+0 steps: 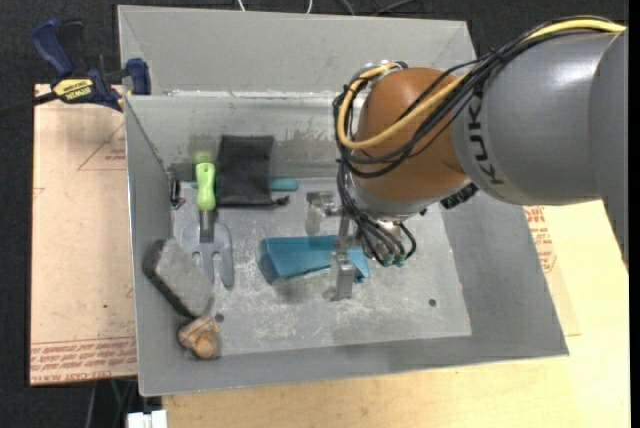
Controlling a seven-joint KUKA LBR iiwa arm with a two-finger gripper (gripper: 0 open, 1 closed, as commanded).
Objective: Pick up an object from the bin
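Observation:
My gripper [332,242] hangs below the orange cover in the middle of the bin. It is open, with one metal finger [343,278] on the near side and the other [321,208] on the far side of a blue wedge-shaped block [296,257]. The block lies flat on the bin floor, and its right end sits between the fingers, which stand apart from it. Behind it to the left lies a black flat pad [245,170] with a small teal piece [284,184] at its edge.
Along the left wall lie a green-handled metal tool [206,206], a grey stone-like lump [178,278] and a tan knobbly piece [201,337]. The arm and its cables cover the bin's right side from above.

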